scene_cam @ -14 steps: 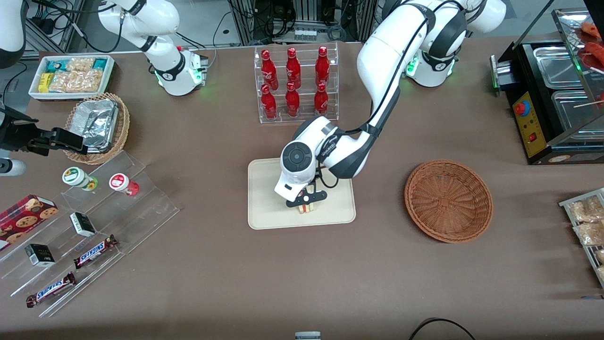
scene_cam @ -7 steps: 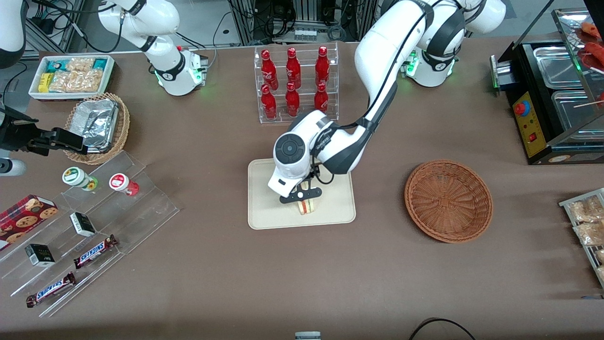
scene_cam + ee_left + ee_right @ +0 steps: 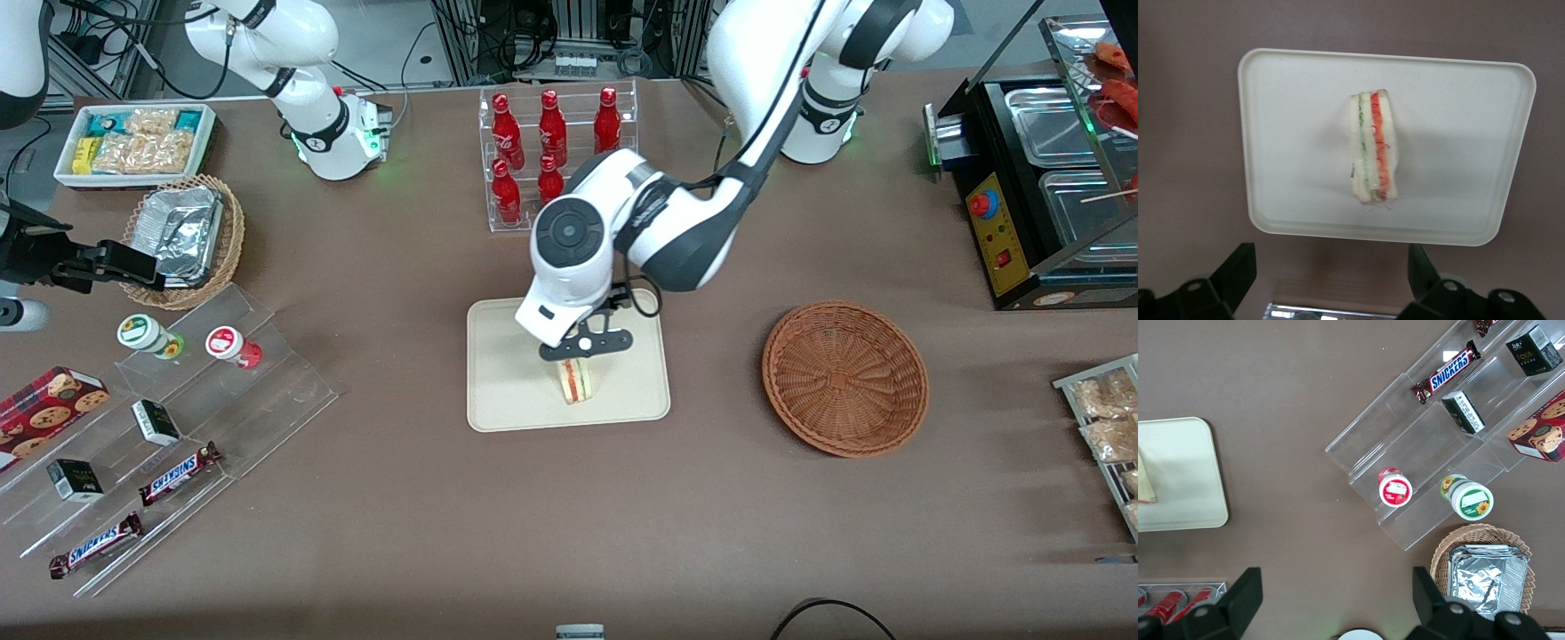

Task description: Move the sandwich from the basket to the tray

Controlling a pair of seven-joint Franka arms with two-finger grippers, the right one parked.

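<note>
- I'm looking down on a long table (image 3: 427, 524) covered in matte brown cloth, smooth, with soft wrinkles only near the edge nearest the front camera.
- Past the table's edge farthest from that camera there is grey floor, metal framing and loose black cables.
- The tray (image 3: 507, 373) is flat, cream-beige, rectangular with rounded corners and a low raised rim; it lies near the middle of the table, long sides parallel to the table's long edges.
- The sandwich (image 3: 576, 380) stands on its edge on the tray, about in the middle. It is a pale bread wedge with one green and one red-orange stripe.
- In the wrist view the sandwich (image 3: 1371, 148) sits alone on the tray (image 3: 1278, 133), nothing touching it.
- My left gripper (image 3: 587, 347) hangs well above the sandwich; its dark fingers (image 3: 1238, 267) are spread wide apart, holding nothing.
- The basket (image 3: 845, 378) is round, shallow, reddish-brown woven wicker, on the table toward the working arm's end, well apart from the tray.
- A clear acrylic rack of glossy red bottles (image 3: 551, 160) stands farther from the front camera than the tray.
- Stepped clear acrylic shelves (image 3: 178, 418) with candy bars and small boxes sit toward the parked arm's end.
</note>
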